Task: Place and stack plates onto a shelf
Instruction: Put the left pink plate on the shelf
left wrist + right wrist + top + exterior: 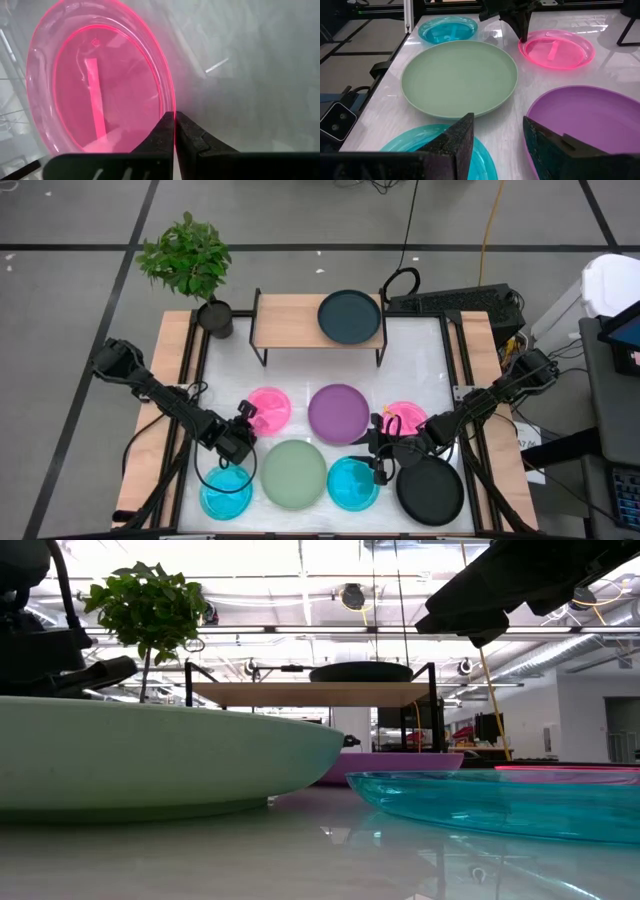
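Bright, even overhead lighting; ceiling strip lights show in the low view and mirror off the glossy white tabletop (pixel 300 860). Low view: the near sage green opaque round plate (pixel 150 755) and cyan translucent round plate (pixel 500 802) are soft, out of focus. Left wrist view: hazy, with the translucent pink round plate (pixel 95 85) glowing and a streak of glare across it.

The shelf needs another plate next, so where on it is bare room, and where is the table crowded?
The shelf is bare left of the dark teal plate. Table is open between shelf and purple plate; the front rows are crowded.
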Controlling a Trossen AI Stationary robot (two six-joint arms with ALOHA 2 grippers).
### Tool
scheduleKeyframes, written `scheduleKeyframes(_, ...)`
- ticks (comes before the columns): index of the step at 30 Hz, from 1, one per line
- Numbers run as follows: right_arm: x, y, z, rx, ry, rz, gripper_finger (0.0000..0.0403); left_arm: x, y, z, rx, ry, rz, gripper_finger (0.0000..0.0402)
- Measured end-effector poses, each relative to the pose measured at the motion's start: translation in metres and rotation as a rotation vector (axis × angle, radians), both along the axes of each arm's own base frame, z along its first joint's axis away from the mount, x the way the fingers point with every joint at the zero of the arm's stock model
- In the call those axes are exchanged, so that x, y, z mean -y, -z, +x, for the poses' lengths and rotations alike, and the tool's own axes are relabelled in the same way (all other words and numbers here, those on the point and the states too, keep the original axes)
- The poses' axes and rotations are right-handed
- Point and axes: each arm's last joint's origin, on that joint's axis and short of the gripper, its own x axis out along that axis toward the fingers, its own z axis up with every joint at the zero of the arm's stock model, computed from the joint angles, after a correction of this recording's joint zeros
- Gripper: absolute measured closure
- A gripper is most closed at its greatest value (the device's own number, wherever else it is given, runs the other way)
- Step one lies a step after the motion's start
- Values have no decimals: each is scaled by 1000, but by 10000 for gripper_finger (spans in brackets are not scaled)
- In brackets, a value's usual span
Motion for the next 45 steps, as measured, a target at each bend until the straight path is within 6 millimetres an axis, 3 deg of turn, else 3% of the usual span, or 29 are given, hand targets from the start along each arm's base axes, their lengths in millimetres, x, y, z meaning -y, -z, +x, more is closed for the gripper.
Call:
scheduleKeyframes(8,0,0,0,-1,-1,0,252,7,-16,10,22,8,-2,399)
scheduleKeyframes(30,-5,0,-3,-4,-22,6,252,27,-91,45,138,121,75,400)
scheduleKeyframes(38,-5,2,-4,-20,-17,9,252,21,-123,60,201,142,139,400)
scheduleKeyframes(45,-5,2,-4,-20,-22,-3,252,4,-148,77,234,155,214,400)
